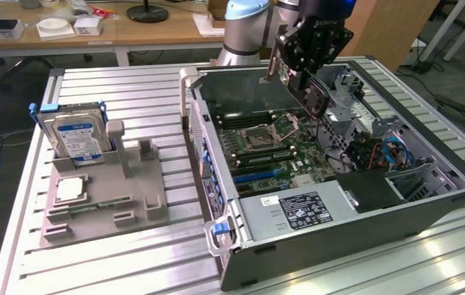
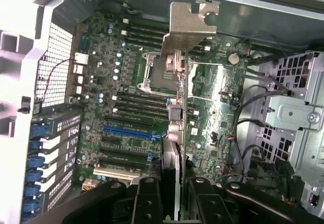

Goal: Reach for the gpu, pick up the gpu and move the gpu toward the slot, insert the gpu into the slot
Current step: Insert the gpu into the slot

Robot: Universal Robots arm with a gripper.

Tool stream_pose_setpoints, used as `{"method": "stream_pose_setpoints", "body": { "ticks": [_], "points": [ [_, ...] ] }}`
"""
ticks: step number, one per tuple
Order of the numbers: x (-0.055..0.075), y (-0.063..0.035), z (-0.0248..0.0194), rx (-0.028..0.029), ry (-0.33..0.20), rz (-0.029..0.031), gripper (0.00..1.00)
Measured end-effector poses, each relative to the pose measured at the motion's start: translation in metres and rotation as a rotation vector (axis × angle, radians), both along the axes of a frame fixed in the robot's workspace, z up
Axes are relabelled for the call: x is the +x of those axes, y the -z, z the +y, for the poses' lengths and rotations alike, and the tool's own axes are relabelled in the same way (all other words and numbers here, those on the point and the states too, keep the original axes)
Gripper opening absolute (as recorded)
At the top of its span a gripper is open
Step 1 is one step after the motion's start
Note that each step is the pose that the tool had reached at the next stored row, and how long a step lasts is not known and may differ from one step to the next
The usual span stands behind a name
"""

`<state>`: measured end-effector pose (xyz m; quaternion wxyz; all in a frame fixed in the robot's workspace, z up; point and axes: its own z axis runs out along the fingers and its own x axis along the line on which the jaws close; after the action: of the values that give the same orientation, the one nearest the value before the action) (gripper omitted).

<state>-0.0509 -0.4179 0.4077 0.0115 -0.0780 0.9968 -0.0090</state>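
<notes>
Gripper (image 1: 310,77) fingers, partly closed, pinch the gpu (image 1: 318,95) by its flat sides and hold it in the air above the motherboard (image 1: 274,147). The open computer case (image 1: 355,227) walls it in, with cables (image 1: 384,153) beside. Farther off, a hard drive (image 1: 77,138) stands in a grey fixture (image 1: 126,184) on the slatted metal table (image 1: 134,258). Wooden desks (image 1: 158,31) stand behind.

gpu (image 1: 313,93): thin dark card with a metal bracket at one end. Stands on edge, pinched in the claw (image 1: 306,75), raised over the motherboard inside the open case, not seated. The long blue slot (image 2: 129,132) below is bare, apart from the card.
</notes>
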Motion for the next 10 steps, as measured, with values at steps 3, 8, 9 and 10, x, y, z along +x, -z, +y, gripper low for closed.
{"method": "stream_pose_setpoints", "body": {
  "ticks": [3,8,9,10],
  "points": [
    [0.0000,0.0000,0.0000,0.0005,-0.018,0.0000,0.27],
    [0.0000,0.0000,0.0000,0.0023,-0.047,0.0000,0.27],
    [0.0000,0.0000,-0.0001,0.0023,-0.054,0.0000,0.27],
    [0.0000,0.0000,-0.0001,0.0024,-0.061,0.0001,0.27]
  ]
}}
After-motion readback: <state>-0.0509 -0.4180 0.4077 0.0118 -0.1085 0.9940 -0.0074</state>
